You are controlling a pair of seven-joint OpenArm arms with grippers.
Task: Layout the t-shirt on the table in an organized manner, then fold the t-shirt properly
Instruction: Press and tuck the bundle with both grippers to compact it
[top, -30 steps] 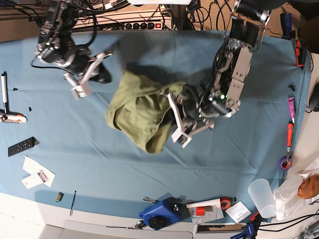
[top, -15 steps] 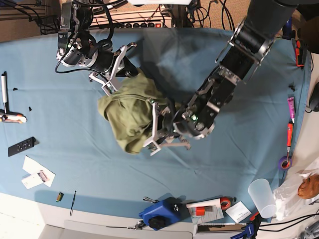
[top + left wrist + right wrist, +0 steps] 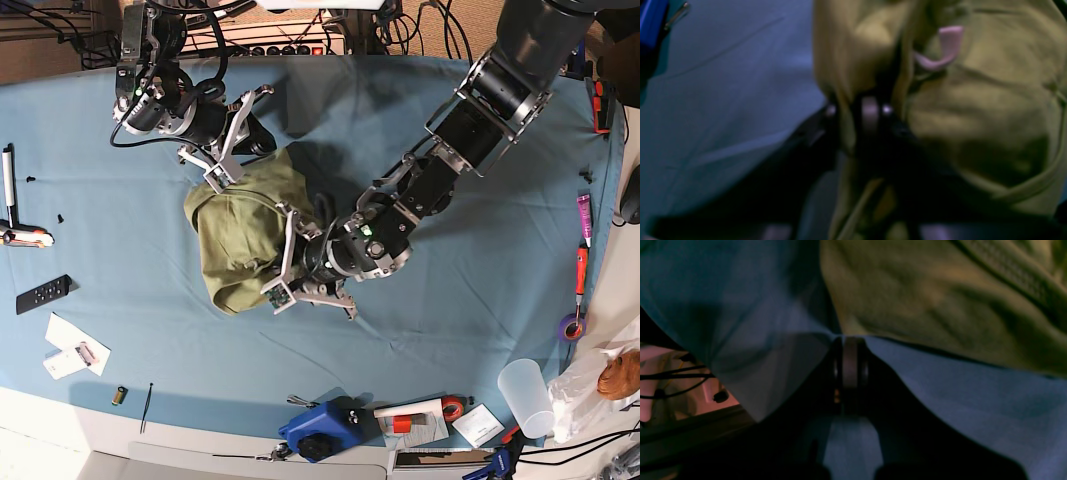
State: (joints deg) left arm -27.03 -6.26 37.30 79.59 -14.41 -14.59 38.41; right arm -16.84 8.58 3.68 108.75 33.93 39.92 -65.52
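At the lower right edge of the bunched shirt [image 3: 243,232], the left claw [image 3: 283,262] is sitting against the cloth with a fold of olive fabric running between its fingers. The wrist view is too blurred to settle whether the jaws are pinching that fold or parting from it; I cannot tell. At the shirt's upper edge, the right claw [image 3: 222,158] is standing with its jaws fully together, tips touching the hem well above the surface; whether any cloth is caught between them cannot be confirmed.

The shirt is hanging crumpled between the two claws, left of centre above the blue surface, its long axis running roughly from upper right to lower left. A pale tag [image 3: 942,46] is showing near the collar in the left wrist view.

Judgement: layout is not yet achieved. The next move turns on the claws sitting at opposite edges of the shirt, so drawing them apart along that line would be spreading it.
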